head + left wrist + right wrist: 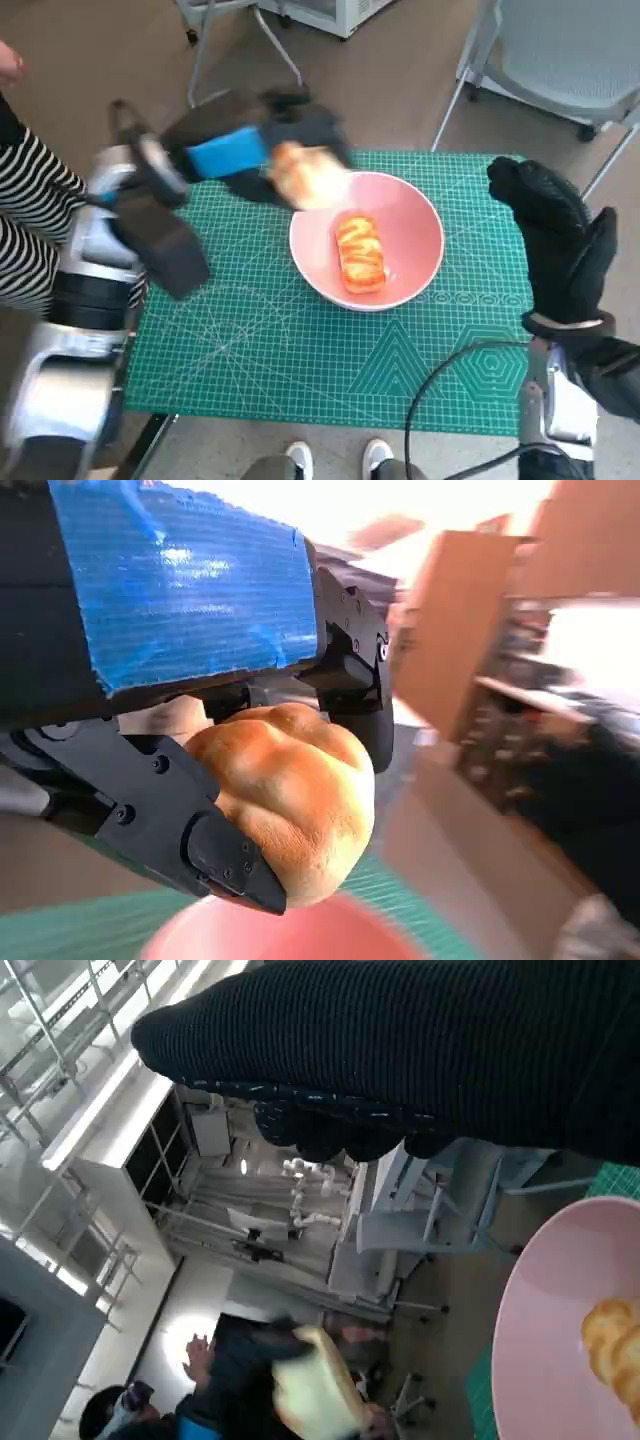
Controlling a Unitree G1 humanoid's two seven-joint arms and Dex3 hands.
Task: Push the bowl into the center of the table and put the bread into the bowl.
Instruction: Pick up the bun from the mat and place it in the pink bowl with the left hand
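Observation:
A pink bowl [400, 215] sits near the middle of the green cutting mat [300, 350], with one glazed bread roll [361, 252] lying inside it. My left hand [240, 150] holds a second, round golden bread roll [306, 176] just above the bowl's far-left rim. In the left wrist view that roll [290, 790] is gripped between the black fingers [150, 810], with the pink bowl [300, 935] blurred beneath. My right hand [560, 240] is raised beside the bowl's right side, holding nothing, fingers apart. The right wrist view shows the bowl [570, 1330] and roll [615, 1345].
A person in striped trousers [25, 220] stands at the table's left. Chair frames [560, 60] stand beyond the far edge. Shoes [335, 458] show at the near edge, and a black cable [450, 400] crosses the mat's near-right corner.

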